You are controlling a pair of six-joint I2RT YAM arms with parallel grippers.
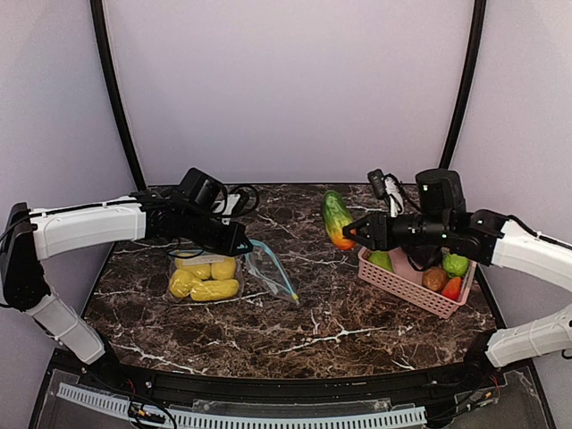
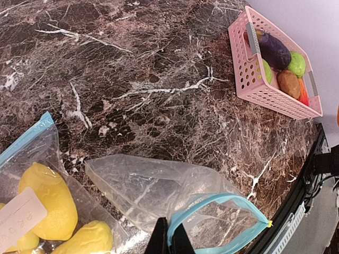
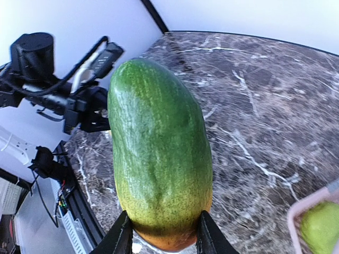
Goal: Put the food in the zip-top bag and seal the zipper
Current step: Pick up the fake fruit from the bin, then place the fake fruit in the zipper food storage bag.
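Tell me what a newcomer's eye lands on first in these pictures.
A big green-and-orange toy fruit stands out, gripped in the right claw and held in the air just left of the pink basket. Across the marble table, the left claw pinches the blue rim of a zip-top bag beside yellow toy fruits.

Long green fruit (image 3: 159,159) with an orange-yellow lower end, pinched there by right gripper (image 3: 161,241), held above tabletop (image 1: 313,331), centre-right. Yellow fruits (image 1: 206,277) bunched inside filled clear bag (image 2: 32,143), left. Just right of it, empty zip-top bag (image 2: 175,190) with blue zipper and open mouth, rim pinched by left gripper (image 2: 169,241). Green piece (image 1: 456,264), brown piece (image 1: 434,279), red piece (image 1: 452,288) and purple piece (image 2: 274,50) in pink basket (image 1: 402,286), right.
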